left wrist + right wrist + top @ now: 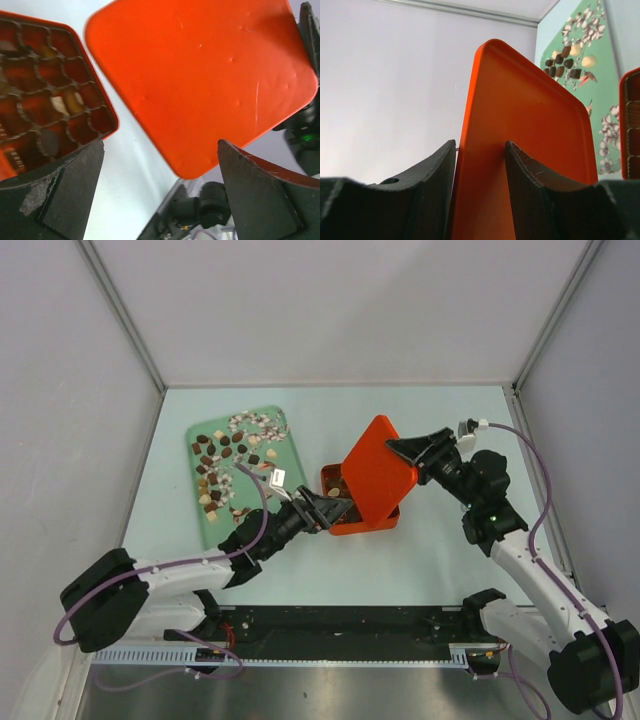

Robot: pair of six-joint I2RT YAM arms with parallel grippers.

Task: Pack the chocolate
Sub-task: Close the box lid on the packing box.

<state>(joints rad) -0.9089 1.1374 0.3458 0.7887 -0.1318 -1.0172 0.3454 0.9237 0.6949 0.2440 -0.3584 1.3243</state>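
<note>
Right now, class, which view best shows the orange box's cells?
The left wrist view: the box fills its left side, cells plainly visible. From the top the lid hides most of it; the right wrist catches only an edge.

The tilted orange lid (378,472), clamped in the right pincer (420,450), covers the right side of the box (360,527) and bars entry there; its left cells lie open beneath the wide-spread left pincer (330,510). Between box and tray (290,440) the tabletop (312,452) gap seems narrow.
</note>
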